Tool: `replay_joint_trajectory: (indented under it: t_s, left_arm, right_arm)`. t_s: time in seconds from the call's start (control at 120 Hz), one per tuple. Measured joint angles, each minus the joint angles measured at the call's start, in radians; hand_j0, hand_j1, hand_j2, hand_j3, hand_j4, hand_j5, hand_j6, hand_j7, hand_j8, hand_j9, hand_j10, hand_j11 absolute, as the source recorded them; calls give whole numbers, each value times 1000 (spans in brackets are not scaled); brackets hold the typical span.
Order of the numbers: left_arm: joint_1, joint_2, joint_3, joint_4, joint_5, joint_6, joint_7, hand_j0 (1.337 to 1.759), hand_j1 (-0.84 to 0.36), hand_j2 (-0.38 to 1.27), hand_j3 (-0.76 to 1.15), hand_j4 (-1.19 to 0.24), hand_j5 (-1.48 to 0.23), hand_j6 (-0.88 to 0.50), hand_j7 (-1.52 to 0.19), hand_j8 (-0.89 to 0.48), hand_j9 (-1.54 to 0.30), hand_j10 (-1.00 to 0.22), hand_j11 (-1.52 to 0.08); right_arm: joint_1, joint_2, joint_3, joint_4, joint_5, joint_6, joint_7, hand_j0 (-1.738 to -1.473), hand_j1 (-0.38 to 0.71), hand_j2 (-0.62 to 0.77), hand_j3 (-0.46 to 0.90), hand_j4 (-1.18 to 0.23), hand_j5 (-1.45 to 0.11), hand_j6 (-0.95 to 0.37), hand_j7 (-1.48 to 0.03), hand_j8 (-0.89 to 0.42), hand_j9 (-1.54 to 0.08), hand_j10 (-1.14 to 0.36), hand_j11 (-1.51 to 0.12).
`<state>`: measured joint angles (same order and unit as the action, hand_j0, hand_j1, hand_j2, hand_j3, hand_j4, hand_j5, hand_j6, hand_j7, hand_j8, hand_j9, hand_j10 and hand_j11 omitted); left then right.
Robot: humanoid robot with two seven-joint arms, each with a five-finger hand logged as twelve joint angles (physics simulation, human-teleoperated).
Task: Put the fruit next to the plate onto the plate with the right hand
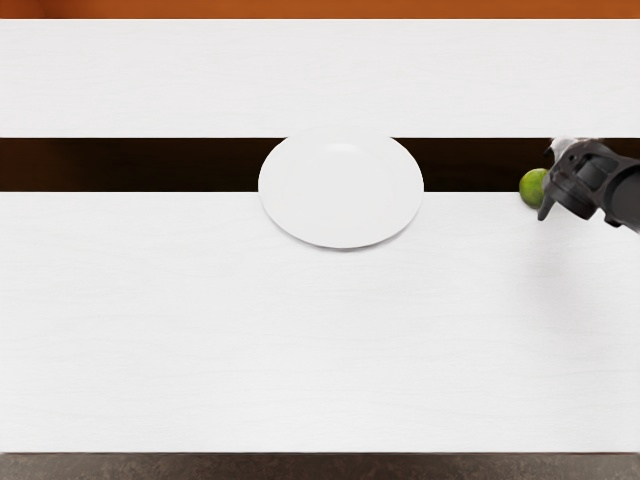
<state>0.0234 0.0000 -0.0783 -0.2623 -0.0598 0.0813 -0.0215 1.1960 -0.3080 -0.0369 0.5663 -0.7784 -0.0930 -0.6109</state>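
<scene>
Open tabletop (470,235) between green fruit (531,187) and plate (340,190), wide free surface nearer the camera, right hand (578,186) beside fruit

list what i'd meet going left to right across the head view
plate → green fruit → right hand, which comes in from the right edge, right beside the fruit

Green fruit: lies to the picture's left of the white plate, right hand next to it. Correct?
Not quite. The head view shows the green fruit to the picture's right of the white plate, apart from it and near the picture's right edge. The rest holds: the right hand is next to the fruit.
</scene>
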Motion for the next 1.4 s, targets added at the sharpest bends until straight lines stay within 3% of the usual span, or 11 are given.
replay_joint_trajectory:
  t_s: [0.325,0.625,0.683,0.725,0.842,0.867,0.908,0.933,1.008,1.167,1.4]
  left_arm:
    - [0,0,0,0,0,0,0,1658,349,0,0,0,0,0,0,0,0,0,0]
    - [0,0,0,0,0,0,0,1658,349,0,0,0,0,0,0,0,0,0,0]
    - [0,0,0,0,0,0,0,1658,349,0,0,0,0,0,0,0,0,0,0]
    - [0,0,0,0,0,0,0,1658,349,0,0,0,0,0,0,0,0,0,0]
    - [0,0,0,0,0,0,0,1658,349,0,0,0,0,0,0,0,0,0,0]
    - [0,0,0,0,0,0,0,1658,349,0,0,0,0,0,0,0,0,0,0]
    - [0,0,0,0,0,0,0,1658,349,0,0,0,0,0,0,0,0,0,0]
    - [0,0,0,0,0,0,0,1658,349,0,0,0,0,0,0,0,0,0,0]
    - [0,0,0,0,0,0,0,1658,349,0,0,0,0,0,0,0,0,0,0]
    - [0,0,0,0,0,0,0,1658,349,0,0,0,0,0,0,0,0,0,0]
    - [0,0,0,0,0,0,0,1658,349,0,0,0,0,0,0,0,0,0,0]
  right_arm:
    - [-2,28,1,-17,4,-7,0,-1658,-92,-41,0,-217,-280,-219,-279,-218,-280,-217,-279]
    - [3,39,0,-20,6,-5,0,-1658,-18,-54,0,-280,-361,-281,-360,-280,-361,-279,-360]
    - [3,43,1,-20,9,4,0,-1658,88,-71,0,-368,-475,-369,-475,-368,-475,-367,-475]
    - [4,44,6,-21,24,36,0,-1657,192,-98,-1,-481,-577,-392,-597,-312,-589,-374,-593]
    - [5,48,13,-49,59,93,0,-1650,283,78,-2,-699,-762,-334,-831,-239,-755,-355,-823]
    - [6,46,14,-54,71,101,1,-1648,309,110,-1,-726,-794,-316,-866,-173,-833,-332,-863]
    - [16,42,16,-60,102,117,0,-1645,329,137,0,-748,-865,-286,-915,-210,-844,-315,-923]
    - [28,38,16,-63,129,130,0,-1644,352,229,0,-754,-910,-283,-941,-209,-888,-305,-958]
    - [73,11,22,-77,229,197,-1,-1639,316,139,-2,-779,-999,-303,-1000,-197,-974,-309,-1024]
    - [153,-15,136,-93,372,450,-1,-1640,322,246,2,-796,-1139,-332,-1073,-174,-1102,-310,-1139]
    - [268,213,208,-118,493,558,0,-1646,301,204,2,-792,-1248,-332,-1115,-141,-1178,-283,-1220]
